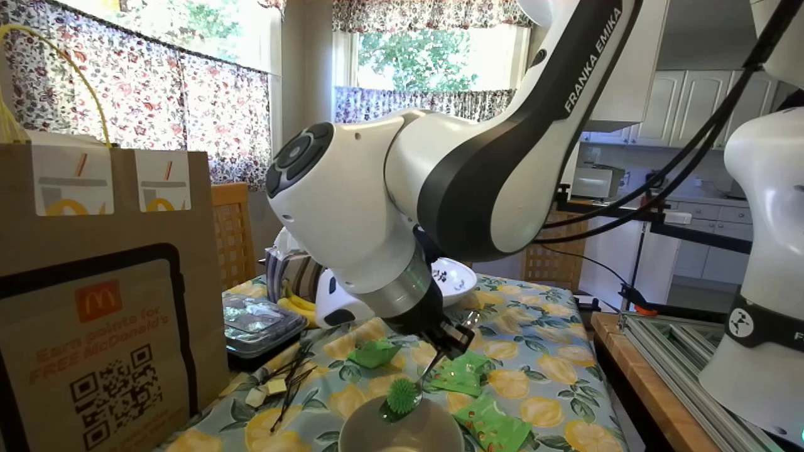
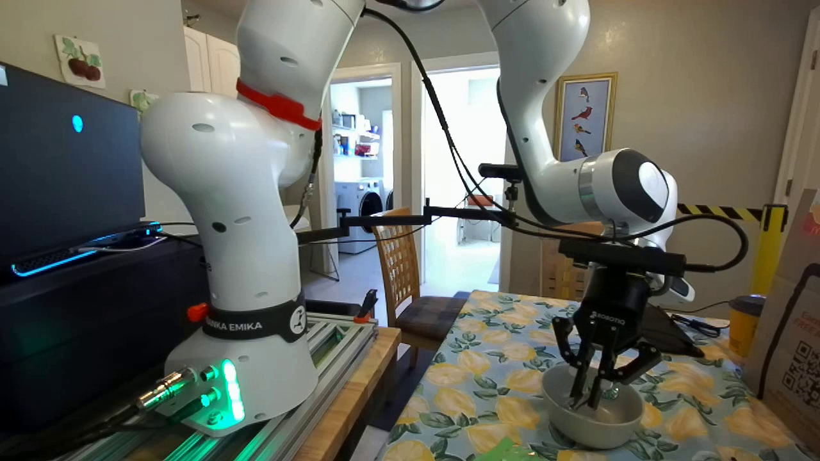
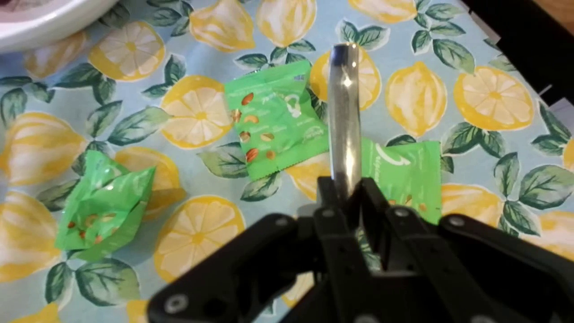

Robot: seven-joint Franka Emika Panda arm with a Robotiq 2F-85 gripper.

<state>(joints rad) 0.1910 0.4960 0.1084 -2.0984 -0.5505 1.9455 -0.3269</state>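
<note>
My gripper (image 1: 457, 340) is shut on the handle of a metal spoon (image 3: 344, 112). The handle end sticks out past the fingertips (image 3: 344, 193) in the wrist view. The spoon slants down in an exterior view (image 1: 430, 367), and a green spiky ball (image 1: 402, 395) sits on its head. The spoon head and ball are at the far rim of a pale bowl (image 1: 402, 436), over its opening; I cannot tell whether they touch it. In an exterior view the fingers (image 2: 586, 400) hang over the bowl (image 2: 592, 432) and partly hide the ball (image 2: 610, 391).
Green snack packets (image 3: 278, 119) lie beside the bowl, also in an exterior view (image 1: 493, 424). A large paper bag (image 1: 119, 276) stands at the table side. A clear plastic box (image 1: 260, 323), bananas (image 1: 298, 306), a white bowl (image 1: 458, 282) and dark thin sticks (image 1: 292, 383) are around.
</note>
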